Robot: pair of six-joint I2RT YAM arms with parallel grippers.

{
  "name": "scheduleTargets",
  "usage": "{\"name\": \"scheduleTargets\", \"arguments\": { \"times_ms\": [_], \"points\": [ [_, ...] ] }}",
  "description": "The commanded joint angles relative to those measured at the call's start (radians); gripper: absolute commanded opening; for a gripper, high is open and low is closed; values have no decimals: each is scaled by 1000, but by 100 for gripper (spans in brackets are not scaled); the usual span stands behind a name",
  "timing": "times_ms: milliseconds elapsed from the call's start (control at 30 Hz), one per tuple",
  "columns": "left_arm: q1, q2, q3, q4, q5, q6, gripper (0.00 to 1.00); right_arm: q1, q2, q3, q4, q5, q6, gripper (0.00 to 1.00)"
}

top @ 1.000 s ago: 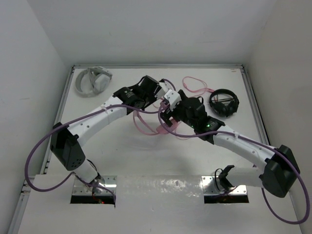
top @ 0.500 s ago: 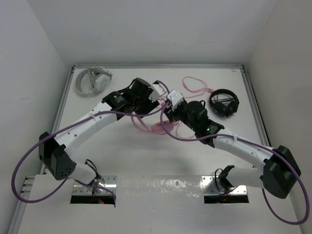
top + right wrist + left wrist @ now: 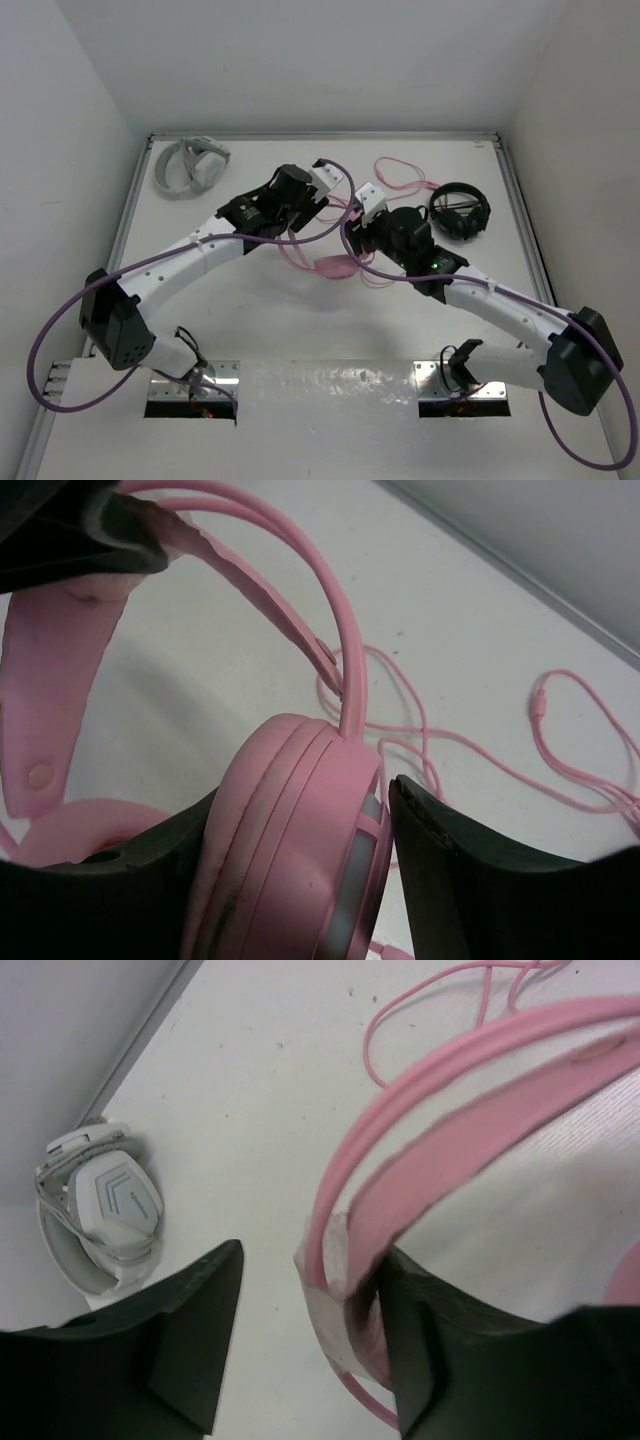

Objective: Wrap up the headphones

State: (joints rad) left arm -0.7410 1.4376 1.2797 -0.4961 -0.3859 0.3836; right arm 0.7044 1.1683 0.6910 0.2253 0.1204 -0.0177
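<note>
R gripper (image 3: 300, 792) is clamping pink headphones (image 3: 336, 266) at earcup (image 3: 285, 850); L gripper (image 3: 310, 1250) is straddling headband (image 3: 470, 1110), jaws apart. Cable (image 3: 371, 1034) is lying loose on table; wrap not begun, imo.

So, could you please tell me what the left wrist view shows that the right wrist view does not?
Only left wrist: the grey-white headphones, and the left gripper open around the pink headband. Only right wrist: the right gripper clamping a pink earcup. Both: the headband and the thin pink cable.
</note>
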Motion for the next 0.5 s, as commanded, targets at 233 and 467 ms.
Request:
{"name": "scheduleTargets", "arguments": {
  "times_ms": [233, 467],
  "points": [
    [41, 70, 82, 41, 69, -18, 51, 1, -18, 76, -35, -100, -41, 0],
    [103, 64, 75, -21, 338, -40, 64, 1, -35, 77, -20, -87, -30, 0]
  ]
}}
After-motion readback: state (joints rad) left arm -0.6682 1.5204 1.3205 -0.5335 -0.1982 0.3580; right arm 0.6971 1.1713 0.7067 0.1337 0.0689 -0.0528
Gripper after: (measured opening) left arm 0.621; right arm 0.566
